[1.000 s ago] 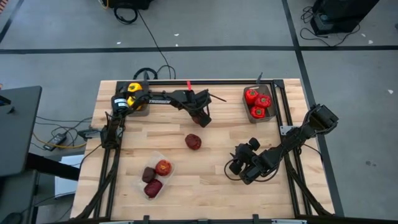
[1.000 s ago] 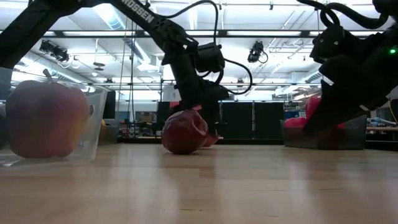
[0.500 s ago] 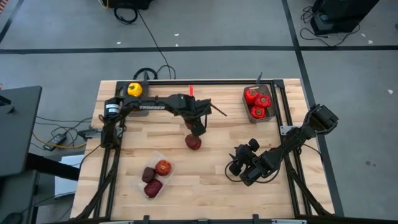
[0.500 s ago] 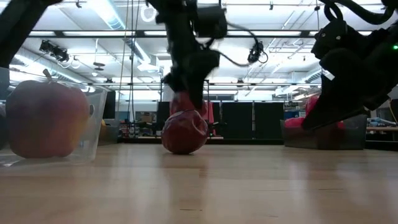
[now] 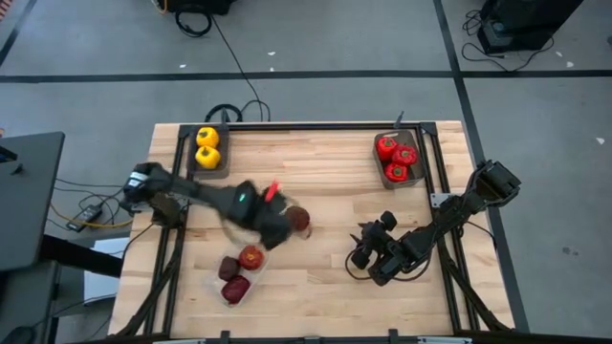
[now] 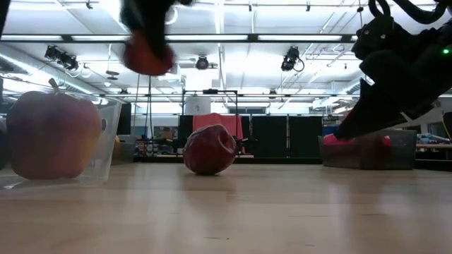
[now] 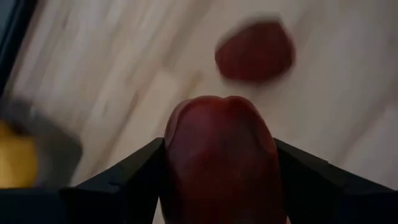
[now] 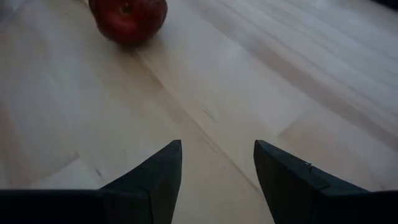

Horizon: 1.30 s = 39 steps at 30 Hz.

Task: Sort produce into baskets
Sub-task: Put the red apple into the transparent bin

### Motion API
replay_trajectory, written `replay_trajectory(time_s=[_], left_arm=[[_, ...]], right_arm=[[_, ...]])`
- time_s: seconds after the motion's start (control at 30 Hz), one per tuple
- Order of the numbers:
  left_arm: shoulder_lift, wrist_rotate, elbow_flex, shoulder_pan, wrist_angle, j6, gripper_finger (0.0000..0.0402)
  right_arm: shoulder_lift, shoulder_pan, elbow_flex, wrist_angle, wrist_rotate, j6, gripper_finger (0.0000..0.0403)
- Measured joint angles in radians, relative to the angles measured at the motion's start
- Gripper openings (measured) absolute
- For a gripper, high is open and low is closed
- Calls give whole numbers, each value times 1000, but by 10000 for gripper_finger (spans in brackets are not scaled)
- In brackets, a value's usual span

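My left gripper (image 5: 274,231) holds a dark maroon fruit (image 7: 221,155) and hovers between the clear basket (image 5: 239,241) and a second maroon fruit (image 5: 299,220). In the low view the held fruit (image 6: 148,53) hangs high above the table. The second fruit (image 6: 210,149) rests on the wood at mid-table. The clear basket holds two maroon fruits and a red-orange one (image 5: 251,256). My right gripper (image 5: 359,253) stands open and low at the near right, pointing toward the loose fruit (image 8: 127,18). My left gripper pinches the maroon fruit between its two fingers (image 7: 134,171), one on each opposite side (image 7: 176,146). The fingers come from above, slanting steeply down. The fruit is lifted well clear of the table.
A dark basket (image 5: 219,170) with two yellow peppers (image 5: 207,149) sits at the far left. Another dark basket (image 5: 419,178) with red peppers (image 5: 395,158) sits at the far right. Bare wood lies between the loose fruit and my right gripper.
My left gripper has swung from the far middle of the table toward the near edge and left, rising, with the maroon fruit in its fingers lifted high. It has passed the loose fruit, which has stayed in place.
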Motion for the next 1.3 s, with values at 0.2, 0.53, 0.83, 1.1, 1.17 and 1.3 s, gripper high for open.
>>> replay_trajectory(time_s=[0.2, 0.53, 0.83, 1.1, 1.17, 1.3], left_arm=[[-17, 12, 0, -206, -195, -342, 275], [-11, 170, -130, -429, -45, -591, 277], [-12, 142, -253, -530, 164, -708, 301], [-12, 104, -306, -561, 279, -711, 358], [-12, 101, -311, -561, 274, -710, 370], [-12, 68, -312, -561, 290, -704, 381]], right_arm=[[0, -17, 0, 45, 40, -41, 211], [0, -56, 0, 145, 36, -109, 211], [0, -77, 0, 320, 13, -247, 211], [0, -81, 0, 419, -26, -303, 211], [0, -81, 0, 447, -54, -322, 211], [0, -81, 0, 485, -116, -356, 211]])
